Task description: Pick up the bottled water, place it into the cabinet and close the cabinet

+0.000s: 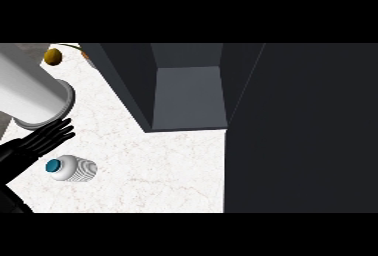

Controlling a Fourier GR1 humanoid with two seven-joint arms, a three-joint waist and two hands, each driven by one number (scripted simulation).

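The water bottle (74, 169), white and ribbed with a blue cap, sits on the pale marble counter (162, 170) at the lower left, its cap pointing left. My left hand (40, 141) comes in from the left edge with straight, spread fingers, just above and left of the bottle and apart from it. A thick grey cylinder (29, 95) fills the upper left. The dark cabinet (125, 80) stands at the back with its inner space (188, 95) showing. A big dark panel (303, 130), apparently its door, covers the right side. My right hand does not show.
A yellow-brown round object (52, 56) lies at the far left back of the counter, with something orange (87, 54) beside the cabinet's corner. Bare counter stretches between the bottle and the cabinet front.
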